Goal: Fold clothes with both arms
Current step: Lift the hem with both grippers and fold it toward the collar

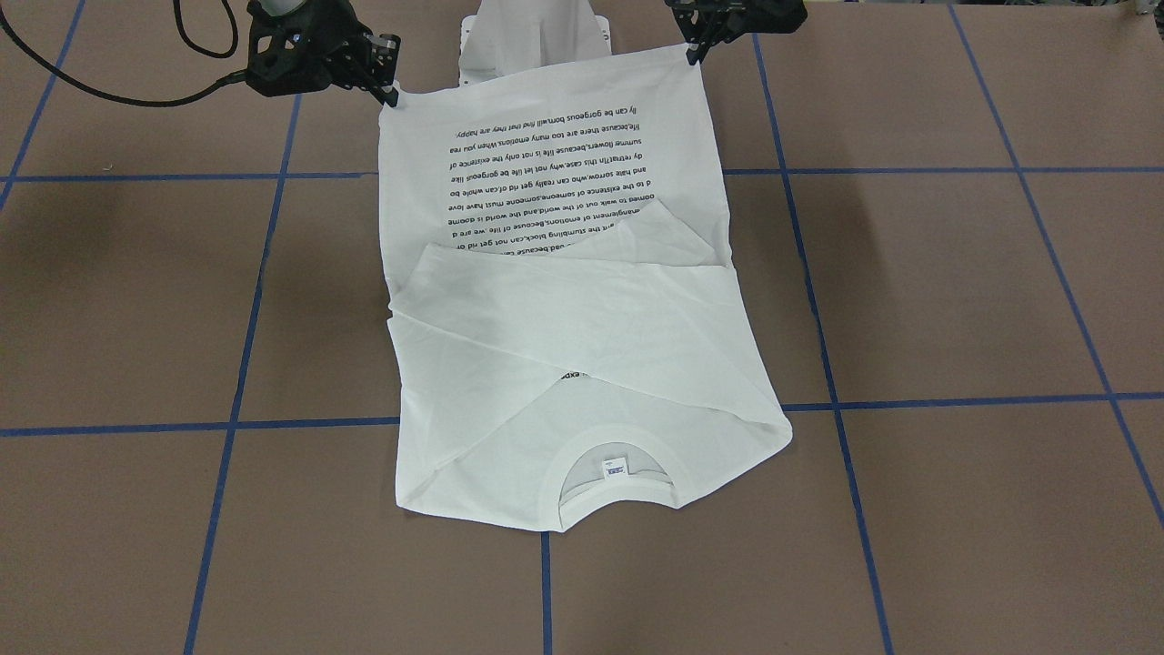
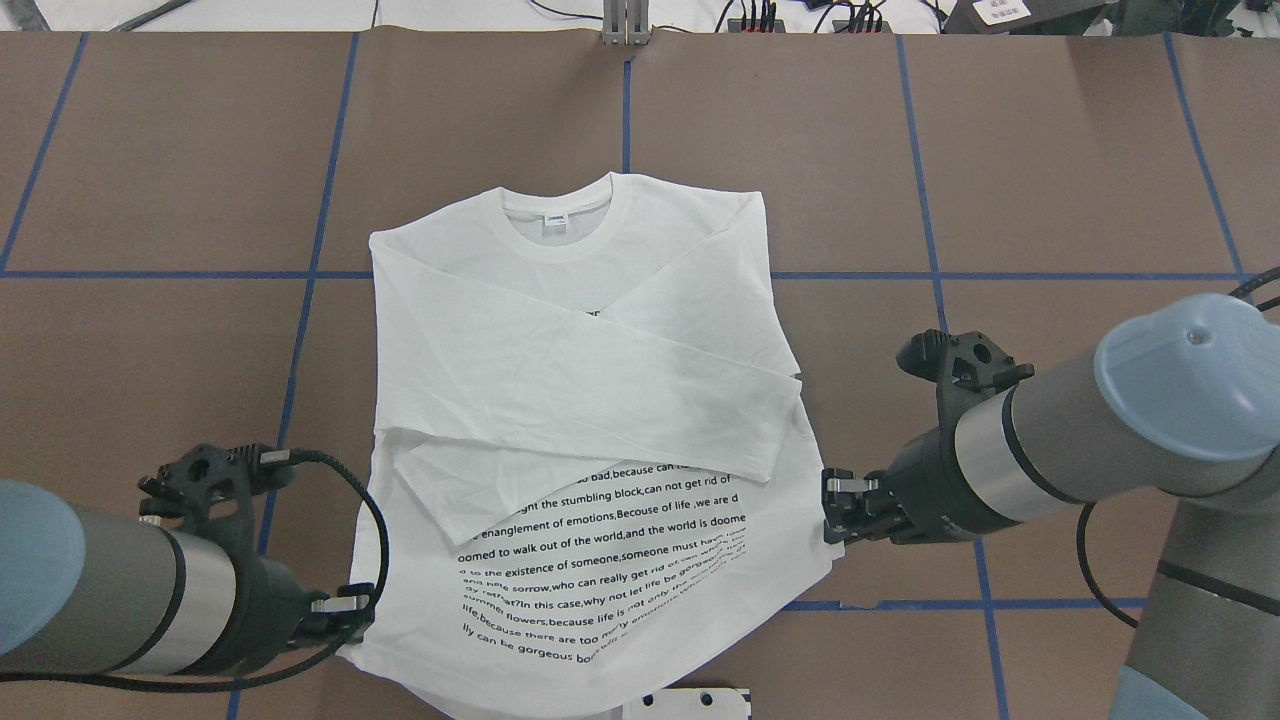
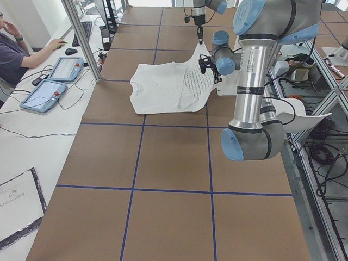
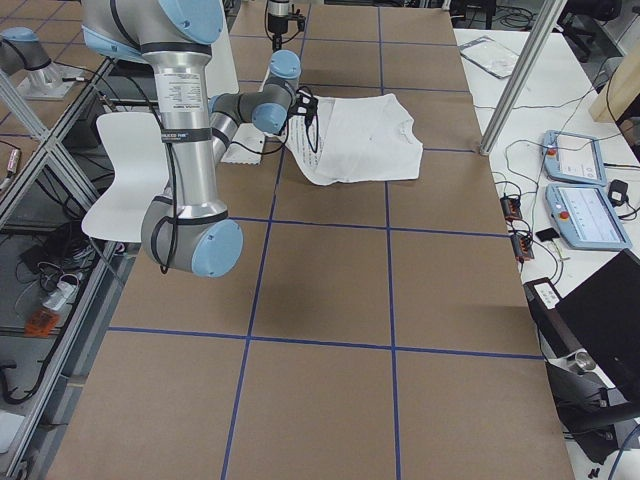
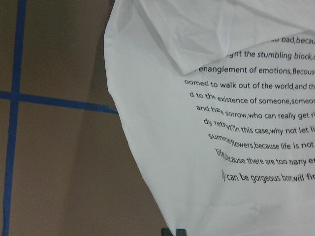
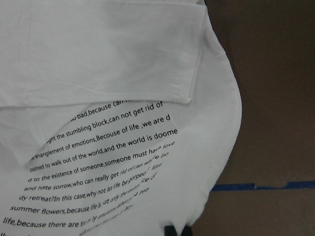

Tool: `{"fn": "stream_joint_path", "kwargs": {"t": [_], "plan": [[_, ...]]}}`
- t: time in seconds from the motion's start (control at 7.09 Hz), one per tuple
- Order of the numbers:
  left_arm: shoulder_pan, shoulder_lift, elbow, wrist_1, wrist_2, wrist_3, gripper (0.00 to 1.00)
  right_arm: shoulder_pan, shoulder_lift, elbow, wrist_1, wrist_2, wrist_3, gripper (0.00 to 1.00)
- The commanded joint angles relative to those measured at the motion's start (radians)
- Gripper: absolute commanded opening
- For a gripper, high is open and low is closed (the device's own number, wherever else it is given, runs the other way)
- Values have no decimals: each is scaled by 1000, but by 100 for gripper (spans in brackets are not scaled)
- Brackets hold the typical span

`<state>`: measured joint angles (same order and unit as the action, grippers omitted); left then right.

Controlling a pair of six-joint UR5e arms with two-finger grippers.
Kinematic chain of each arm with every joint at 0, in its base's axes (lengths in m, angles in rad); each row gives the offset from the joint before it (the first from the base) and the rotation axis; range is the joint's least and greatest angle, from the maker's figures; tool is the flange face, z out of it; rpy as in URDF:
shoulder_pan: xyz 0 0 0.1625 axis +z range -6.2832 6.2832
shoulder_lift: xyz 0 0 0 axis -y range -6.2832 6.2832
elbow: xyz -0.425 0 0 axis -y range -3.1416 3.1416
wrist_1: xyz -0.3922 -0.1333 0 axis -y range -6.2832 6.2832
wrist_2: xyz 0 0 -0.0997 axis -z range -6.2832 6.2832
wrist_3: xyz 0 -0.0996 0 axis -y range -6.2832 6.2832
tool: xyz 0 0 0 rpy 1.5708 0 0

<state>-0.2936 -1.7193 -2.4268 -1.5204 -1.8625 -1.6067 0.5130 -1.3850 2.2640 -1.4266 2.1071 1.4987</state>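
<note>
Although both sleeves (image 2: 640,400) lay crossed over the chest of the shirt (image 2: 480,290), which rested mid-table (image 2: 1050,180) with its collar away from me, I judged the hem-to-collar fold not yet made. My left end effector (image 2: 345,612) was pinched narrow on the bottom-left corner, my right end effector (image 2: 832,505) on the bottom-right, and the hem hung raised between them.
</note>
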Motion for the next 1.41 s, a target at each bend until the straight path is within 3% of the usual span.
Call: {"fn": "stream_joint_path", "kwargs": {"t": [0.0,0.14,0.56,1.27], "plan": [[-108,-45,70,2,-14,43,0,131,41,-70,0,5,-83,0],[-148,-42,71,0,-36,91,0,206,50,-98,8,42,-134,0],[-281,-42,86,0,-90,146,0,269,153,-222,6,53,-164,0],[-450,-147,312,-26,-89,260,0,306,236,-336,8,42,-236,0]]}}
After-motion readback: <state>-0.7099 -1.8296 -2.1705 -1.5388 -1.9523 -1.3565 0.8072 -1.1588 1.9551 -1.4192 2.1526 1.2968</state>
